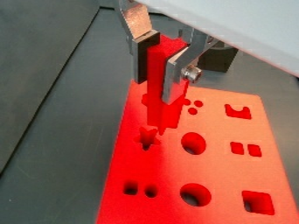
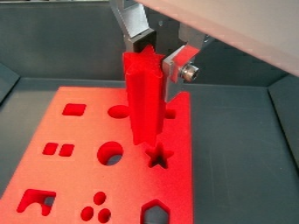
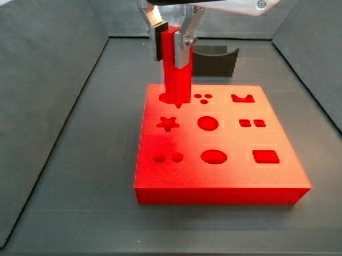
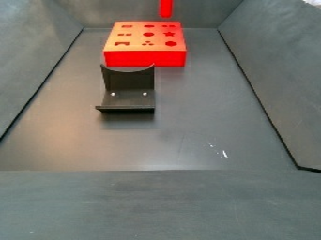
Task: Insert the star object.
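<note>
Star object (image 1: 156,83) hangs upright, pinched at its top by the closed claw (image 1: 158,52), over the red block (image 3: 221,150).

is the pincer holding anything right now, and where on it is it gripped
Yes: the pincer, above the red block, holds the star object upright, clamped near its top end between the two fingers.

We see the hand (image 1: 158,54) up above the red block (image 3: 227,160), and its fingers (image 1: 138,22) look like smooth, shiny metal with dark pads. The star object (image 2: 142,96) and the block look like smooth red plastic. The desk (image 4: 175,131) is dark grey, matt and slightly scuffed. The holder (image 4: 127,86) is dull black.
</note>
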### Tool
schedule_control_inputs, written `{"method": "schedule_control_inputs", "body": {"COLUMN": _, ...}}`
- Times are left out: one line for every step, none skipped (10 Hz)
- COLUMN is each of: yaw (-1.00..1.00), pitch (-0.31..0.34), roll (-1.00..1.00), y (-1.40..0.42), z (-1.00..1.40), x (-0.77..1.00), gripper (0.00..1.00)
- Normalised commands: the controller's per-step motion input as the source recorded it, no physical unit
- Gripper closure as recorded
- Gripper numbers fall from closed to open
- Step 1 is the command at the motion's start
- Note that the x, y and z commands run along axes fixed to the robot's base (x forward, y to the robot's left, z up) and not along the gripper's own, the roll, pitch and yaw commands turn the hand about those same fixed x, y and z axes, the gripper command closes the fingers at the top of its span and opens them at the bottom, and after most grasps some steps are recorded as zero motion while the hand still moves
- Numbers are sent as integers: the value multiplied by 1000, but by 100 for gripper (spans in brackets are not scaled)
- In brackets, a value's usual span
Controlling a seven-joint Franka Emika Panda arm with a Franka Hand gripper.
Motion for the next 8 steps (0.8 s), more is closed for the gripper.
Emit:
{"method": "schedule_control_inputs", "body": {"yaw": 0, "pitch": 70, "roll": 0, "y": 0, "z": -74, "x": 0, "gripper": 100}}
{"method": "schedule_control_inputs", "body": {"yaw": 0, "pitch": 0, "roll": 9, "y": 0, "z": 0, "x": 0, "gripper": 100}}
{"method": "schedule_control_inputs", "body": {"yaw": 23, "pitch": 196, "roll": 236, "y": -71, "z": -37, "x": 200, "gripper": 100}}
{"method": "schedule_control_inputs", "body": {"yaw": -83, "pitch": 371, "roll": 269, "y": 0, "z": -197, "x": 203, "gripper": 100}}
{"method": "schedule_control_inputs", "body": {"yaw": -123, "pitch": 401, "roll": 254, "y": 0, "z": -137, "x": 186, "gripper": 100}}
{"method": "schedule_control_inputs", "body": {"yaw": -146, "pitch": 380, "roll": 220, "y": 0, "z": -203, "x": 134, "gripper": 100}}
{"method": "schedule_control_inputs", "body": {"yaw": -77, "pitch": 91, "roll": 50, "y": 0, "z": -286, "x": -11, "gripper": 100}}
{"method": "schedule_control_inputs", "body": {"yaw": -74, "pitch": -7, "roll": 0, "y": 0, "z": -397, "x": -51, "gripper": 100}}
